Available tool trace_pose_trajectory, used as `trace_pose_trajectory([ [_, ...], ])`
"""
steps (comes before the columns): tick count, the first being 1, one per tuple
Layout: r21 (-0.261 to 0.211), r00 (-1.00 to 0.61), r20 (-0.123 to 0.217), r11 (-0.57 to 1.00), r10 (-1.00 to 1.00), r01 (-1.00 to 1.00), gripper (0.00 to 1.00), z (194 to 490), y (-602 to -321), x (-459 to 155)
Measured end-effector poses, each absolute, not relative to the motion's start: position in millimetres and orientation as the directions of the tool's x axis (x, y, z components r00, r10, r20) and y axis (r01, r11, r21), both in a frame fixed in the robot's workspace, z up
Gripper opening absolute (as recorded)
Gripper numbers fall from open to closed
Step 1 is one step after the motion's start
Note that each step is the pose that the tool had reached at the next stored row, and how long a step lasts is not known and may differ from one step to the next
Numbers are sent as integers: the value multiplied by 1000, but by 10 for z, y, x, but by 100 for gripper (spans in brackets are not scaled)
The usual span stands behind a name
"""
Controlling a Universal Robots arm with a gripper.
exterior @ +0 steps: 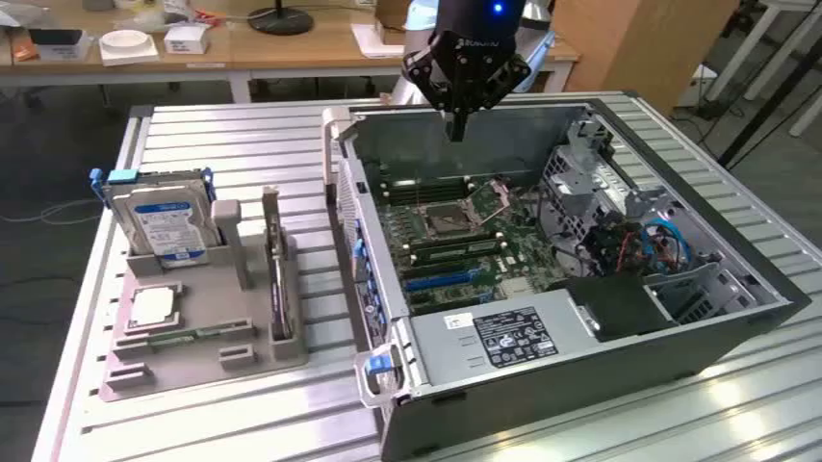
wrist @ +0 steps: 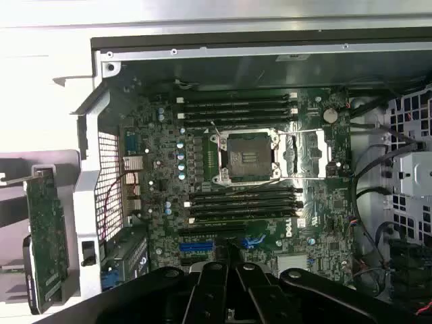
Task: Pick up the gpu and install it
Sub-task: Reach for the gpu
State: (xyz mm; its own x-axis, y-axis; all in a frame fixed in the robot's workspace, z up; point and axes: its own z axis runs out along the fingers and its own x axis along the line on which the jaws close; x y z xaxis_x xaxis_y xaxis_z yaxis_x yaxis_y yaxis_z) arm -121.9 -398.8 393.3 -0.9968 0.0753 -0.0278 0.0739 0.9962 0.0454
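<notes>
The gpu point(exterior: 273, 279) stands on edge in a slot of the grey holder point(exterior: 206, 361), to the exterior view's left of the open computer case point(exterior: 668, 337). In the wrist view the gpu point(wrist: 47, 236) shows its circuit-board face outside the case wall. My gripper point(exterior: 455, 130) hangs above the far end of the case, fingers shut with nothing between them, well apart from the gpu. From the wrist, the gripper point(wrist: 227, 260) points down over the motherboard point(wrist: 155, 155), near the blue expansion slots point(wrist: 196, 246).
The holder also carries a silver hard drive point(exterior: 161, 217) with a blue label, a processor chip point(exterior: 152, 306) and a narrow memory stick point(exterior: 192, 335). Inside the case are a power supply point(exterior: 507, 337), cables point(exterior: 655, 245) and a drive cage point(exterior: 598, 168). Desks stand behind the table.
</notes>
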Motion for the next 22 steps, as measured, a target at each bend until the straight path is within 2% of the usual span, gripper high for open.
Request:
trace_pose_trajectory([
  [14, 46, -997, -29, 996, 76, 74, 11, 3933, -3989, -1225],
  [22, 45, -997, -29, 996, 75, 74, 11, 3925, -3989, -1530],
])
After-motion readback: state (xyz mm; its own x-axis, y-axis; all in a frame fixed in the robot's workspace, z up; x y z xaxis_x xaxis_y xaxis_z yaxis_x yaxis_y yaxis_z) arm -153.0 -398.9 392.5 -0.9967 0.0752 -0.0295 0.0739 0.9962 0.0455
